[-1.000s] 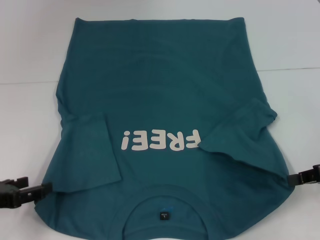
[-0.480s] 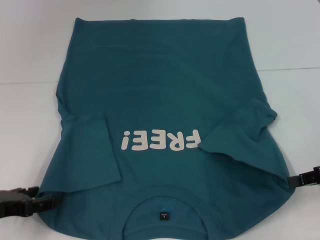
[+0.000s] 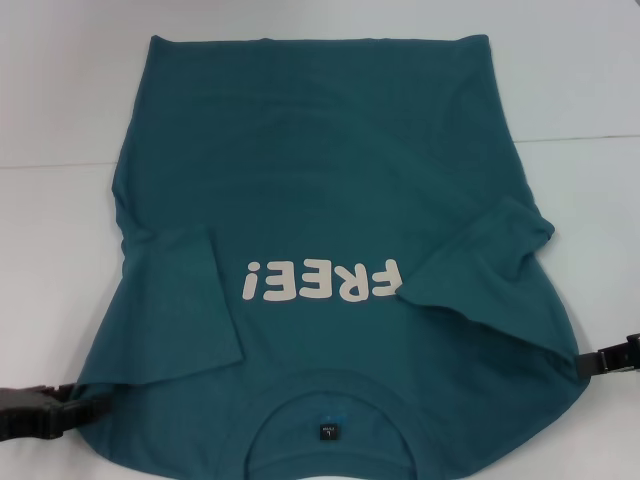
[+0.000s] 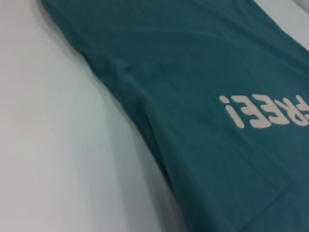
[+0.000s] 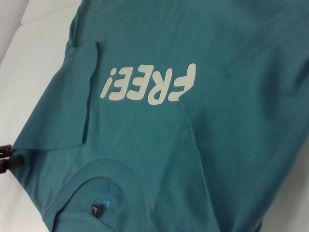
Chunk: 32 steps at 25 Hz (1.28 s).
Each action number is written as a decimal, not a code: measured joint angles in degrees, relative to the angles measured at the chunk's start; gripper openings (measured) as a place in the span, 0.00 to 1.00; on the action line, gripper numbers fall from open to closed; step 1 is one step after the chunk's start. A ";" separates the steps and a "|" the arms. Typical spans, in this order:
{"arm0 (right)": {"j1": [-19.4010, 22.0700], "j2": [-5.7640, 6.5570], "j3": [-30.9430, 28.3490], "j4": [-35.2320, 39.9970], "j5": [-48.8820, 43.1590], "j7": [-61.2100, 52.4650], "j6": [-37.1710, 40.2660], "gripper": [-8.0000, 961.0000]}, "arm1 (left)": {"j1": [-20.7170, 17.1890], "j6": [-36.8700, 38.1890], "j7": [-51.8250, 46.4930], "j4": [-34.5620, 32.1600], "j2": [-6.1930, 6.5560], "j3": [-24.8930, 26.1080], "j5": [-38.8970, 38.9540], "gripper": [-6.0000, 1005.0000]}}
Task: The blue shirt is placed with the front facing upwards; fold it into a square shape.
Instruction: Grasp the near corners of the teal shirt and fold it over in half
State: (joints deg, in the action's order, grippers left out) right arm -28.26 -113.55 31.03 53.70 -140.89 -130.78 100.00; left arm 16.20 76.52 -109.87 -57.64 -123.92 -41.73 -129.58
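Teal blue shirt (image 3: pixel 330 190) between left gripper (image 3: pixel 75 412) and right gripper (image 3: pixel 592 365)

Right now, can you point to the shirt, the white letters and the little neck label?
shirt (image 3: pixel 320 140): head view, plain cloth.
white letters (image 3: pixel 320 280): head view, middle of the word.
neck label (image 3: pixel 326 431): head view, dark tag inside collar.

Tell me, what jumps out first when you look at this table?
A big blue shirt spread front up fills most of the white table, its white "FREE!" lettering upside down from the robot's side. Both sleeves are already folded in over the body, and the collar with its small dark neck label lies nearest the robot. At the near corners, the left gripper and right gripper each sit at a shoulder edge.
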 joint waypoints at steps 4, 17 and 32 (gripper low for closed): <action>0.07 0.00 -0.65 0.00 0.00 0.00 0.20 0.04 | 0.26 -0.19 -0.96 0.09 -0.07 -0.18 -1.47 0.59; 0.39 0.00 -3.47 0.23 1.53 0.03 2.10 0.04 | 0.39 1.18 -4.00 -0.54 -0.10 -0.04 -1.22 0.10; 4.67 0.85 -5.26 0.48 6.62 1.86 5.44 0.04 | -1.53 12.81 -6.06 -4.28 -0.09 2.55 4.93 0.03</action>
State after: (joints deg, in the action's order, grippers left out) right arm -23.59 -112.69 25.76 54.18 -134.27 -128.92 105.44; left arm 14.67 89.33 -115.94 -61.92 -124.01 -39.18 -124.65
